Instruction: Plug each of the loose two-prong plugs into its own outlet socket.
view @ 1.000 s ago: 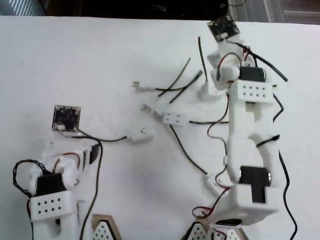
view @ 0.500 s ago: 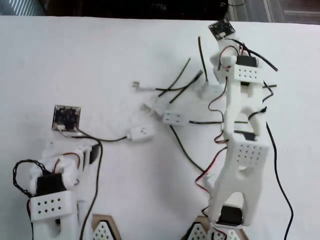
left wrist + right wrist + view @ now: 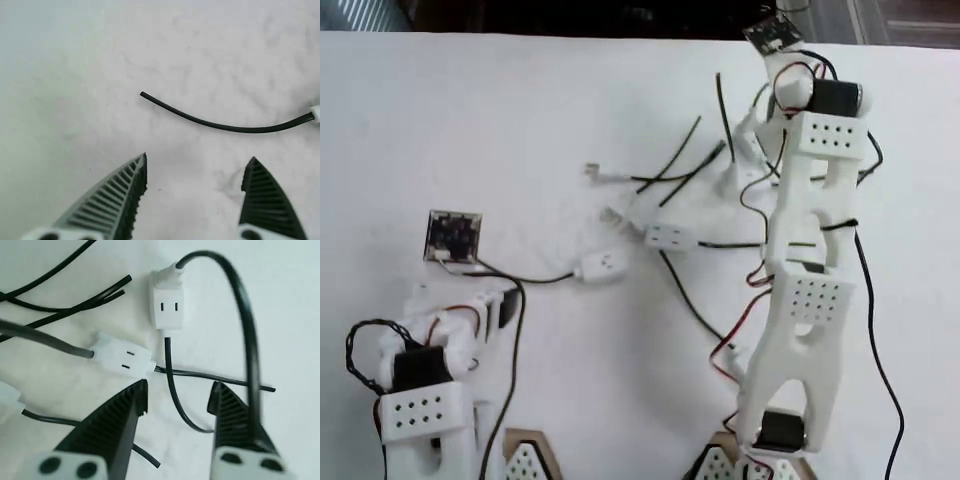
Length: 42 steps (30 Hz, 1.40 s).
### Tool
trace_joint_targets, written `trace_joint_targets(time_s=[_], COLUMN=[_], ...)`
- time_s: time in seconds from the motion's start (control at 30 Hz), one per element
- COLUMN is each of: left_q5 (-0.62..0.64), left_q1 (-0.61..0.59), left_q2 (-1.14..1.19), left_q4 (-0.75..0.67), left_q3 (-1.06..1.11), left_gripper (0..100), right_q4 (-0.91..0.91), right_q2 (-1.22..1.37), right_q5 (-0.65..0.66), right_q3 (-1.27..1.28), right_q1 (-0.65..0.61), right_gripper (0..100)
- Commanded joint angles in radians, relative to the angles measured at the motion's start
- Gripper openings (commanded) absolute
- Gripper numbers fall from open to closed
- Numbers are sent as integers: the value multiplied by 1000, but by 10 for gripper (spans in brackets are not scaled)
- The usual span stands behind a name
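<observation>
A white socket (image 3: 167,302) with two slots lies on a looping black cable just ahead of my right gripper (image 3: 177,392), which is open and empty. A second white socket (image 3: 122,356) lies beside it, nearer one finger. From above, the right gripper (image 3: 752,140) hangs over a tangle of black cables at the far right. Two more white sockets (image 3: 670,236) (image 3: 603,265) lie mid-table. A small two-prong plug (image 3: 600,173) lies loose beyond them, and another (image 3: 613,217) nearer. My left gripper (image 3: 195,167) is open over bare table, short of a black cable end (image 3: 200,119).
The white table (image 3: 470,110) has free room at its left and far left. The left arm (image 3: 430,350) sits at the near left corner. Loose black cables (image 3: 685,165) cross each other around the sockets. The right arm (image 3: 800,300) spans the right side.
The right arm has stretched out and carried its gripper a little toward the table's far edge. The left arm and the other sockets have not moved, but the right gripper has set one socket down at the far right.
</observation>
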Motion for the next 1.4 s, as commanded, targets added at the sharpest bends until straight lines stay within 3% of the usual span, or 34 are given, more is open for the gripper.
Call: trace_joint_targets(time_s=[0.0,0.2,0.4,0.7,1.0,1.17,1.37], left_q5=[-11,-11,-9,-9,-9,-9,-9], left_q1=[-1,-1,-1,-1,-2,-2,-2], left_q2=[-13,-13,-12,-12,-12,-12,-12], left_q4=[-20,-28,-69,-69,-64,-63,-63], left_q3=[-5,-5,17,17,17,17,18], left_gripper=[305,305,305,305,305,305,305], right_q4=[22,25,24,-12,-343,-532,-638], right_q2=[-18,-96,-406,-794,-769,-654,-535], right_q5=[5,5,8,-6,-595,-779,-908], right_q3=[-26,75,483,1069,1217,1215,1214], right_q1=[5,7,-38,-277,-498,-499,-499], right_gripper=[163,140,141,141,141,139,139])
